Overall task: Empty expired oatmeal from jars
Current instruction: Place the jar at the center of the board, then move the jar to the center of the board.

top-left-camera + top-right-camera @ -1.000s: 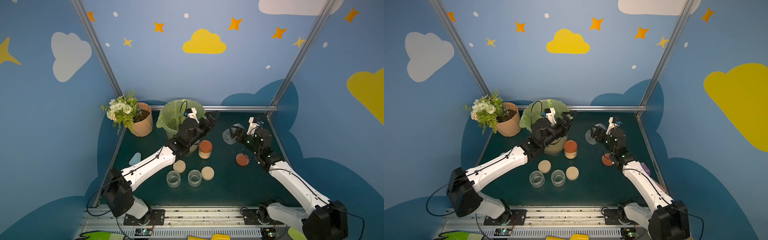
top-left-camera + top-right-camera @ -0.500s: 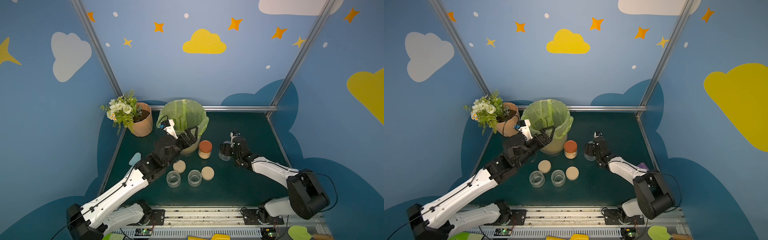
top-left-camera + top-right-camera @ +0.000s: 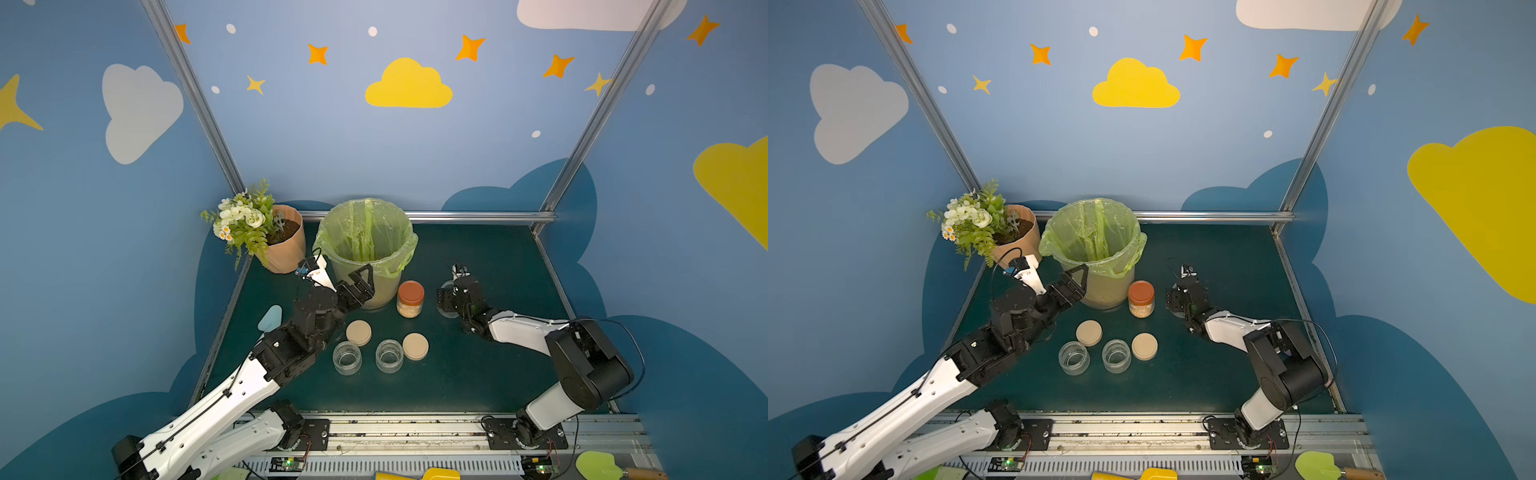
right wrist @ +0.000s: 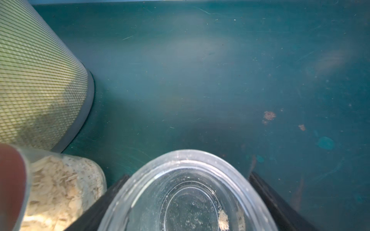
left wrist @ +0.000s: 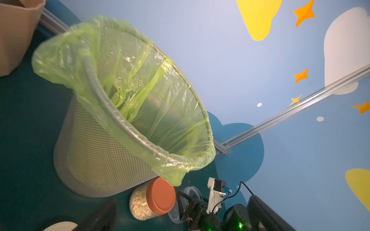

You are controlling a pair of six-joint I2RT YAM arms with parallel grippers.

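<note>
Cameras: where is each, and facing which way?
Top views: high overhead, looking down at the table; left hand, right hand show.
Left wrist: on the left arm, facing the green-lined mesh bin; its fingers edge in.
Right wrist: on the right arm, facing the empty jar between its fingers.
Shared: all show the oatmeal jar.

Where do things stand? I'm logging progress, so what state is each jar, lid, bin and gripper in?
orange-lidded jar: closed, upright, filled with oatmeal
two front jars: open, upright, empty
beige lids: off, lying flat on the table
fourth jar: lidless, nearly empty, gripped
right gripper: shut on fourth jar
left gripper: open, empty
bin: upright, bag-lined
</note>
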